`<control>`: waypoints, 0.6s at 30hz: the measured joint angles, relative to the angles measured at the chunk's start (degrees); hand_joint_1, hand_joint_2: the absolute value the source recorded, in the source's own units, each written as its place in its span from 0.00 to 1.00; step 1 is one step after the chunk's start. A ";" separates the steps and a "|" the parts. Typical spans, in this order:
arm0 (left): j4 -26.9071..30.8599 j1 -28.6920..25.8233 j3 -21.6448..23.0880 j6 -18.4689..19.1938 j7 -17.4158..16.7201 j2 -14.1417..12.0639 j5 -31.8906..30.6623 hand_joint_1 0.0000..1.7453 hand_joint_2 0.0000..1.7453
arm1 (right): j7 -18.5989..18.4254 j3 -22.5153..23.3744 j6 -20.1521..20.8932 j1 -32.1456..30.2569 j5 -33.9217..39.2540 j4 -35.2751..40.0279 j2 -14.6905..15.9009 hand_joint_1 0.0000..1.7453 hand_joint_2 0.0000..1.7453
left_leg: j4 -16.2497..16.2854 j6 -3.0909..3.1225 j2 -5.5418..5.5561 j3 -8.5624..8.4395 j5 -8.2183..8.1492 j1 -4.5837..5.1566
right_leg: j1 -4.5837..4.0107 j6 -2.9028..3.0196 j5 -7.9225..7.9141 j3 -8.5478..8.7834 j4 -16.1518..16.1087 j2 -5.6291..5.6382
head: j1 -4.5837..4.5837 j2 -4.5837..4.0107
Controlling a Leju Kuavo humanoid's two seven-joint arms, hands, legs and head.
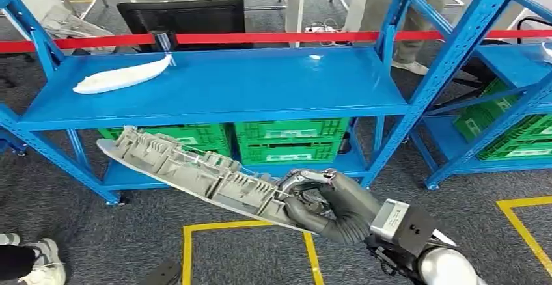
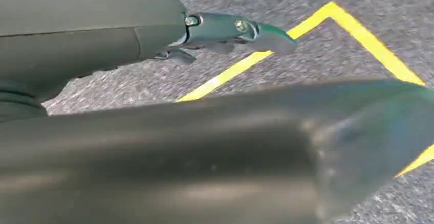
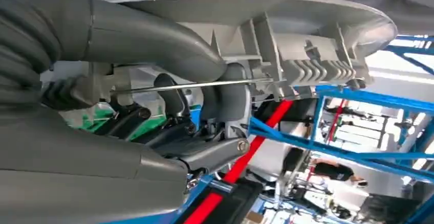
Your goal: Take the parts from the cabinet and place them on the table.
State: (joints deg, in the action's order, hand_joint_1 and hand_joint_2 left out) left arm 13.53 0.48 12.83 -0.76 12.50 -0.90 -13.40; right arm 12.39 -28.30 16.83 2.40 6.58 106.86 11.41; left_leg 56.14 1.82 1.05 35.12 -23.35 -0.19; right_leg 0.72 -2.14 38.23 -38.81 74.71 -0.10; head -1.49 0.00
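My right hand (image 1: 332, 203) grips one end of a long grey ribbed plastic part (image 1: 189, 171) and holds it in the air in front of the blue rack, the part slanting up to the left. In the right wrist view the thumb and dark fingers of my right hand (image 3: 169, 101) wrap around the grey part (image 3: 286, 29). A second long white part (image 1: 120, 77) lies on the left of the blue shelf (image 1: 260, 86). My left hand (image 2: 153, 81) hangs above the grey carpet with its fingers stretched out and nothing in them.
Green crates (image 1: 289, 138) stand on the lower shelf. A red tape (image 1: 273, 37) runs behind the rack. Another blue rack (image 1: 514, 96) with green crates is at the right. Yellow floor lines (image 1: 189, 246) mark the carpet. A person's shoe (image 1: 42, 265) is at bottom left; another person (image 1: 390, 12) stands behind.
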 joint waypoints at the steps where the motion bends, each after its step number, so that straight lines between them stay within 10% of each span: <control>1: -0.27 -0.12 0.00 -0.09 -0.13 0.04 0.11 0.00 0.00 | -0.02 -0.18 0.00 -0.01 -0.07 -0.18 0.00 1.00 1.00 | 0.10 -0.21 0.40 0.13 0.09 -0.12 | 0.18 -0.11 -0.73 0.15 -0.09 0.00 | 0.00 0.00; 4: -0.70 -0.10 -0.04 -0.18 -0.15 0.15 0.64 0.00 0.00 | -0.04 -0.61 0.04 0.27 -0.06 -0.39 0.00 1.00 1.00 | 1.24 -1.25 2.05 0.83 0.07 -0.80 | 0.95 -0.65 -7.52 7.76 -14.04 1.04 | 0.00 0.00; 5: -0.74 -0.08 -0.13 -0.24 -0.15 0.04 0.75 0.00 0.00 | -0.02 -0.72 0.09 0.56 -0.04 -0.48 0.00 1.00 1.00 | 1.76 -1.75 2.41 1.18 0.01 -0.84 | 1.09 -0.76 -7.30 9.05 -16.85 2.62 | -0.02 0.00; 10: -1.23 -0.31 -0.24 -0.44 -0.24 -0.24 0.90 0.00 0.00 | 0.02 -1.22 0.22 1.48 0.37 -0.98 -0.28 1.00 1.00 | 1.43 -3.91 3.75 1.72 0.86 -0.95 | 0.66 2.46 -8.44 8.36 -16.62 0.67 | -0.13 0.00; 13: -1.29 -0.13 -0.24 -0.44 -0.24 -0.20 0.70 0.00 0.00 | 0.04 -1.40 -0.07 1.85 0.81 -1.16 -0.42 1.00 1.00 | 10.84 -4.29 0.06 5.53 -5.60 -0.77 | 0.43 3.18 -8.67 8.11 -16.65 -0.78 | -0.37 0.00; 15: -1.29 -0.03 -0.24 -0.44 -0.33 -0.20 0.68 0.00 0.00 | 0.00 -1.51 -0.15 1.89 0.92 -1.44 -0.42 1.00 1.00 | 19.32 -4.38 -0.39 8.86 -9.24 -0.77 | 0.19 3.25 -8.68 7.94 -16.63 -2.05 | -0.35 0.00; 18: -1.31 -0.09 -0.24 -0.44 -0.44 -0.26 0.64 0.00 0.00 | -0.02 -1.73 -0.31 1.89 0.98 -1.62 -0.44 1.00 1.00 | 13.79 -3.94 -0.92 4.83 -5.82 -0.71 | 0.05 3.18 -8.60 8.03 -16.60 -3.87 | -0.35 0.00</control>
State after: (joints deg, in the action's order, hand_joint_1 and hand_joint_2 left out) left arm 12.22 0.39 12.59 -1.20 12.06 -1.16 -12.76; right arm 12.37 -30.03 16.52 4.30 7.56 105.24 10.97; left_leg 69.93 -2.11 0.14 39.96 -29.17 -0.90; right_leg 0.76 1.05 29.63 -30.78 58.10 -3.97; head -1.84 0.00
